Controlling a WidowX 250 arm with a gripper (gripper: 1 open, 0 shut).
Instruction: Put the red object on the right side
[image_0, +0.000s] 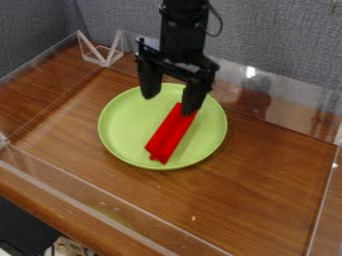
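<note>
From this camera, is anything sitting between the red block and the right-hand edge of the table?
In the camera view, right of the red block come a strip of the green plate, then bare brown tabletop.

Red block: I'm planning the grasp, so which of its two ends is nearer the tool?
The upper end in the camera view, right by the tool; the lower end lies well away from it, towards the plate's lower rim.
</note>
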